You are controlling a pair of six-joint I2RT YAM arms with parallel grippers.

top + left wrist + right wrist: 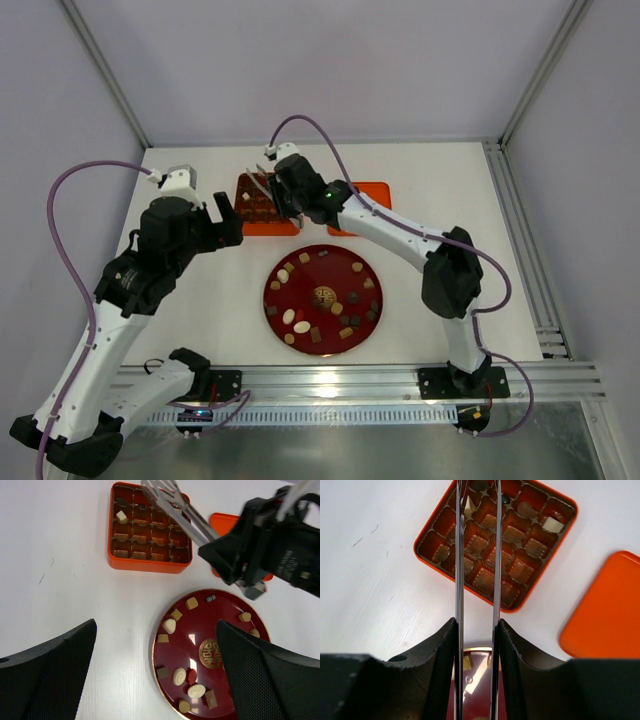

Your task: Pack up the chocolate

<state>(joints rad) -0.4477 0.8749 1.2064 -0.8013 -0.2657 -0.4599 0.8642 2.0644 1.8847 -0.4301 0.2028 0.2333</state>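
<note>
Plainly, the only marking is a gold round emblem (211, 653) at the middle of the red plate (220, 612). Its character is too small to read, and the white print on the right arm's housing is blurred. Most of the chocolate (302, 326) lies scattered on that plate: dark, tan and cream pieces. In the top view the orange box (145, 566) sits at 11 o'clock from the plate and the lid (605, 610) at 1 o'clock, half hidden under the right arm. One cream piece (121, 516) rests in a cell toward the box's 10 o'clock corner. The right fingers (435, 665) are clamped on metal tongs (459, 570), whose blades reach over the box. A pale bit shows by the left blade near the tips, but whether the tongs grip it cannot be told. The left fingers (55, 675) stand wide apart and hold nothing, above the white worktop (60, 555) at 9 o'clock of the box. They cover the plate's 3 o'clock edge in their own view.
</note>
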